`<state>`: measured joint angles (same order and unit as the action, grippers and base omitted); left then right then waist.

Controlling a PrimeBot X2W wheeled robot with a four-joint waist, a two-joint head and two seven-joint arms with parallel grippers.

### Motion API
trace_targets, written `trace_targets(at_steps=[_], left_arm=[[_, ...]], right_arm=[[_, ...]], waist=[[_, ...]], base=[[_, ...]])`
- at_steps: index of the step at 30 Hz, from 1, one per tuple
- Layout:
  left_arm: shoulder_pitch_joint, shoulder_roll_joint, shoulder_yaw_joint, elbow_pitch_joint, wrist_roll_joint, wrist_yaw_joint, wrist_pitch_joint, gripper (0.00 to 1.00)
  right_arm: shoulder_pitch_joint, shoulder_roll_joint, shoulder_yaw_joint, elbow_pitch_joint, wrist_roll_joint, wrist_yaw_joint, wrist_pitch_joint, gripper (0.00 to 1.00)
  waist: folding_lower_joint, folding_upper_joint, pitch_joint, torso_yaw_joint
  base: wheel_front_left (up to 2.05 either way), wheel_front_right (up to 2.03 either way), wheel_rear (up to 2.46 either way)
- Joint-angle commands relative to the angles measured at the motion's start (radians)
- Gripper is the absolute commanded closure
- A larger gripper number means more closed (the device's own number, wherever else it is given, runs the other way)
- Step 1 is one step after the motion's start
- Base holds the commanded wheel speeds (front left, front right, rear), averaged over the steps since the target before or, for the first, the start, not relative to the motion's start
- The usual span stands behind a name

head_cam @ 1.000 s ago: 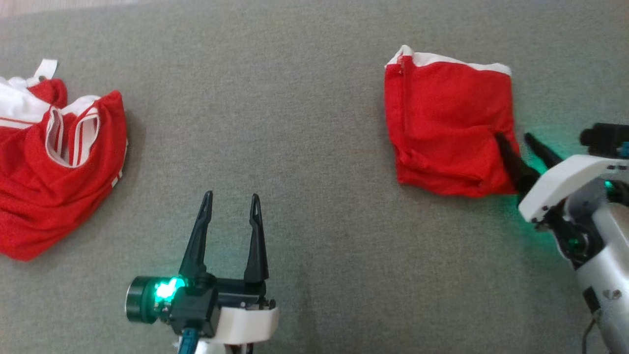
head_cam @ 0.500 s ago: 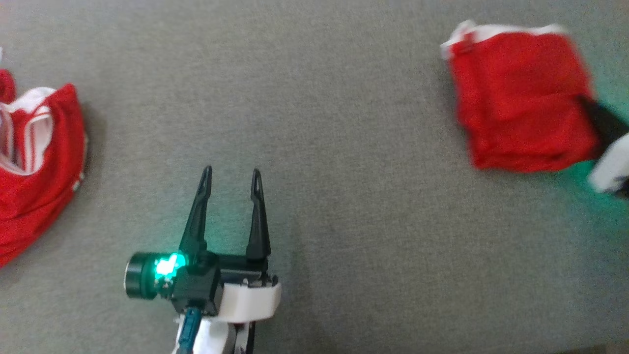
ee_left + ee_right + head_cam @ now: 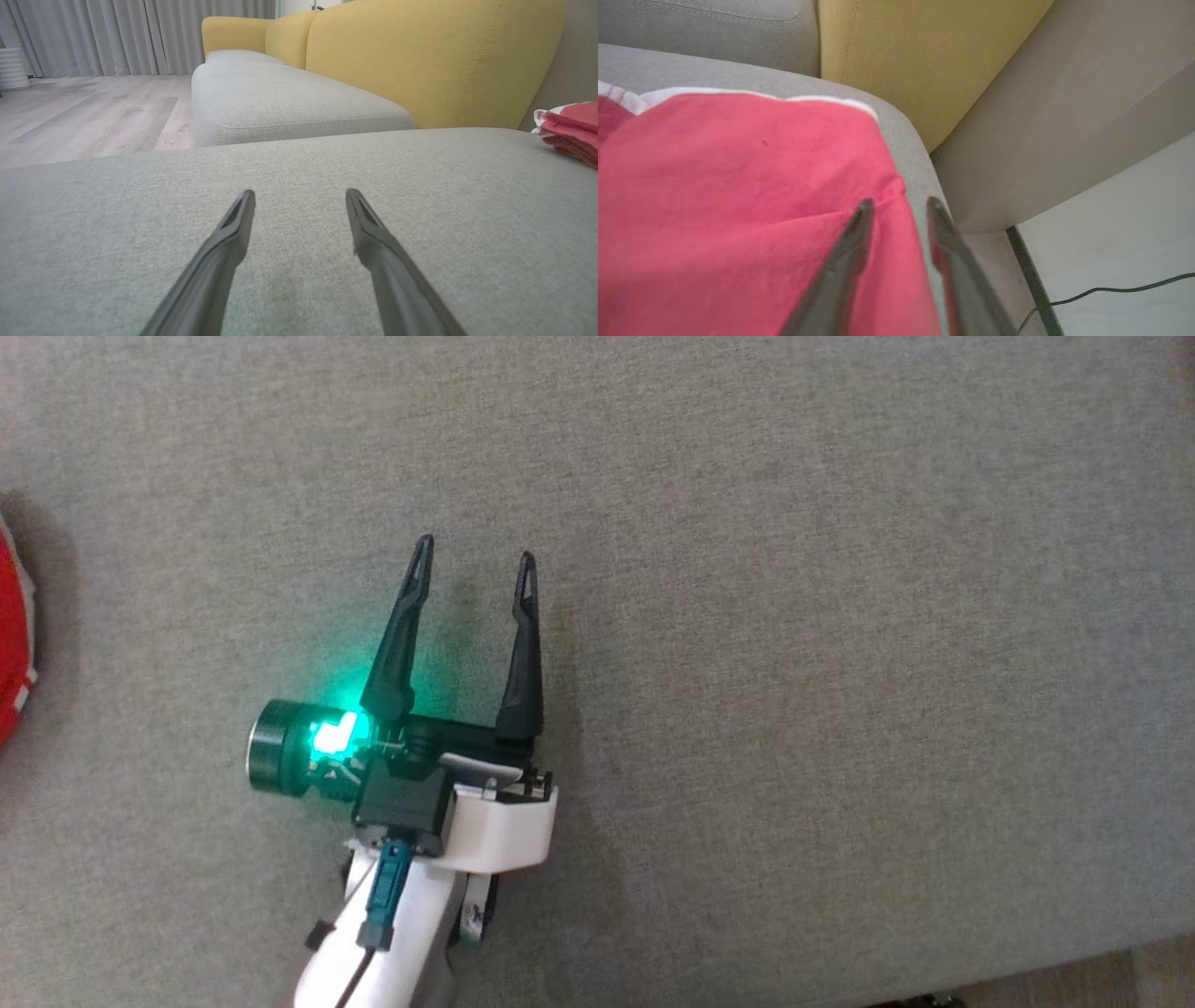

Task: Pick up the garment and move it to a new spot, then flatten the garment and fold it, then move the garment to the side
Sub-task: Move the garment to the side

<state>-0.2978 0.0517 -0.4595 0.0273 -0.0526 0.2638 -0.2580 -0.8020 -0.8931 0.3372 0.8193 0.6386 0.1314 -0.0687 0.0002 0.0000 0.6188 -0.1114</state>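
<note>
step: likely the last one, setting folded garment (image 3: 738, 196) aside | garment: flat on grey cushion (image 3: 840, 616), at cushion's corner | right gripper (image 3: 900, 203): fingers narrowly apart over garment's edge, pinch can't tell | left gripper (image 3: 476, 549): spread wide, empty, mid-cushion | tip: release fully, lift straight up so folds don't drag off cushion's edge
</note>
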Motion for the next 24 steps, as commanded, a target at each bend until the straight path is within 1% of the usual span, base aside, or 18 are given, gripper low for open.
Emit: trace_targets(at_steps=[1,3,6,8,12,13,16,19,22,24], left_arm=[[-0.004,-0.001,0.018,-0.006,0.001,-0.004,-0.004,0.0],[-0.006,-0.001,0.011,0.0,-0.005,-0.005,-0.004,0.0],[0.008,-0.001,0.008,0.004,-0.02,0.001,-0.004,0.0],[0.029,-0.001,0.014,0.004,-0.034,0.007,-0.004,0.0],[0.087,-0.001,0.042,0.008,-0.065,0.01,-0.004,0.0],[0.087,-0.001,0.042,0.008,-0.065,0.01,-0.004,0.0],[0.135,-0.001,0.07,0.013,-0.087,0.005,-0.004,0.0],[0.179,-0.001,0.105,0.02,-0.108,-0.001,-0.004,0.0],[0.217,-0.001,0.14,0.023,-0.122,-0.009,-0.004,0.0],[0.24,-0.001,0.159,0.026,-0.125,-0.017,-0.004,0.0]], right_arm=[[0.016,-0.039,-0.007,0.012,-0.029,-0.001,-0.028,0.0],[-0.002,-0.008,-0.017,0.048,-0.075,-0.001,-0.075,0.0],[-0.004,0.078,-0.018,0.067,-0.103,-0.001,-0.13,0.0],[0.014,0.142,0.0,0.053,-0.107,-0.001,-0.15,0.0],[0.079,0.273,0.055,-0.016,-0.093,-0.001,-0.179,0.0],[0.079,0.273,0.055,-0.016,-0.093,-0.001,-0.179,0.0],[0.147,0.362,0.091,-0.079,-0.063,-0.001,-0.189,0.0],[0.219,0.434,0.111,-0.158,-0.046,-0.001,-0.192,0.0],[0.314,0.506,0.085,-0.251,-0.069,-0.001,-0.193,0.0],[0.385,0.558,0.046,-0.309,-0.105,-0.001,-0.193,0.0]], waist=[[-0.0002,0.0,-0.007,0.003],[-0.0002,0.0,-0.028,0.008],[-0.0002,0.0,-0.08,0.015],[-0.0002,0.0,-0.124,0.019],[-0.0002,0.0,-0.233,0.025],[-0.0002,0.0,-0.233,0.025],[-0.0002,0.0,-0.313,0.034],[-0.0002,0.0,-0.39,0.046],[-0.0002,0.0,-0.46,0.058],[-0.0002,0.0,-0.502,0.066]], base=[[0.0,0.0,0.0],[0.0,0.0,0.0],[0.0,0.0,0.0],[0.0,0.0,0.0],[0.0,0.0,0.0],[0.0,0.0,0.0],[0.0,0.0,0.0],[0.0,0.0,0.0],[0.0,0.0,0.0],[0.0,0.0,0.0]])
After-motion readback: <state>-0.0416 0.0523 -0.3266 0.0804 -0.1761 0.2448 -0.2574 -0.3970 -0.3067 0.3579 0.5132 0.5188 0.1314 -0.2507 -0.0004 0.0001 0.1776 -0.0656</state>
